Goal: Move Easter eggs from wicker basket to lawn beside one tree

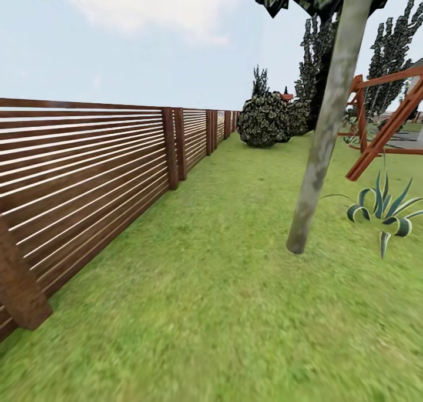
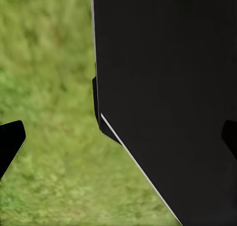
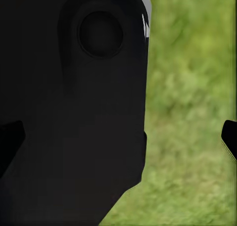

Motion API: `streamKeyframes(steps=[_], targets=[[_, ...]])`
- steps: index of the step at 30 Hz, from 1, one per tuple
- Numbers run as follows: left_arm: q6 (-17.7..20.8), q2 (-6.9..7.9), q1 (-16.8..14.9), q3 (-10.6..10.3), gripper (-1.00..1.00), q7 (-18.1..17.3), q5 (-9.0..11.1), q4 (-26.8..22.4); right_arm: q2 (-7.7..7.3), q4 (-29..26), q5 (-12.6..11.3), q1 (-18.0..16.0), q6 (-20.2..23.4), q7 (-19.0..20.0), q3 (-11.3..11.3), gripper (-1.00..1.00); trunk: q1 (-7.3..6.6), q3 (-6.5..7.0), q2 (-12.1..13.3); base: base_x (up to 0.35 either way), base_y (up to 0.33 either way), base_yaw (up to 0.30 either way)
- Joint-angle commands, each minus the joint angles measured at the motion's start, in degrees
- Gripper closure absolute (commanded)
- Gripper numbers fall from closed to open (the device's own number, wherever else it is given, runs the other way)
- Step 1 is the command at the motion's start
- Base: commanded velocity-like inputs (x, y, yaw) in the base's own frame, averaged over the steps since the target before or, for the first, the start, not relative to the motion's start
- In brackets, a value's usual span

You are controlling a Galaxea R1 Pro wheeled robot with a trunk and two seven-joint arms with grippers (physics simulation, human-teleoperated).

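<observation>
A: Head view reads as flat, even daylight. The sky point(image 1: 117, 32) is pale and washed out, with one soft white cloud.

B: Shadows?

A: Hardly any. The leaning trunk point(image 1: 329, 120) throws no clear shadow on the grass point(image 1: 223, 284). The fence point(image 1: 88, 161) slats alternate bright and dark bands.

B: Sharpness?

A: Near grass smears to mush towards the bottom edge; the far bushes point(image 1: 264, 120) look blocky. The fence bows outward at the left (wide-angle stretch).

B: Wrist views?

A: Both are soft, with blurred grass point(image 2: 44, 87) behind unlit black robot body point(image 3: 74, 112), where only thin pale highlights mark the edges.
</observation>
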Motion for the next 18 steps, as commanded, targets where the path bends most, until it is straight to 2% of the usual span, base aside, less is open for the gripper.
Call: streamKeyframes(steps=[1,18], targets=[[0.0,0.0,0.0,0.0,-1.0,0.0,0.0,-0.1,0.0,0.1,0.0,-0.1,0.0,0.0,0.0,-1.0,0.03,-0.04,0.0,0.333,0.0,0.0],[0.0,-0.04,0.0,0.0,-1.0,0.0,0.0,-0.1,0.0,0.1,0.0,-0.1,0.0,0.0,0.0,-1.0,0.03,-0.04,0.0,0.333,0.0,0.0]])
